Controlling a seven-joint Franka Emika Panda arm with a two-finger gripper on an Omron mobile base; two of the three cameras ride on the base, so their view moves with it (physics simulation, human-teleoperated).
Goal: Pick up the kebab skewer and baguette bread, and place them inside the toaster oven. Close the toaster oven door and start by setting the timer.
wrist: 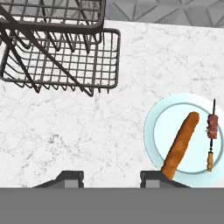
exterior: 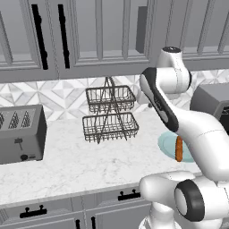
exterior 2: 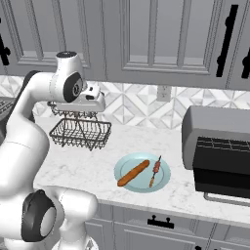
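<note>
The baguette bread (exterior 2: 133, 173) (wrist: 180, 144) (exterior: 179, 149) lies slanted on a pale blue plate (exterior 2: 124, 168) (wrist: 159, 127), with the kebab skewer (exterior 2: 156, 171) (wrist: 211, 131) beside it on the plate's right part. At the right stands the toaster oven (exterior 2: 219, 127) (exterior: 214, 100). The toaster oven door (exterior 2: 222, 186) is folded down, and the dark cavity with its wire rack shows. My gripper (wrist: 113, 177) (exterior 2: 93, 103) hovers high over the counter, left of the plate. It is open with nothing between its fingertips.
A two-tier wire basket (exterior: 109, 114) (exterior 2: 80, 132) (wrist: 61, 57) stands at the back of the marble counter. A slotted grey toaster (exterior: 20, 134) sits at the far left. Wall cabinets hang above, and the counter's front edge runs just below the plate.
</note>
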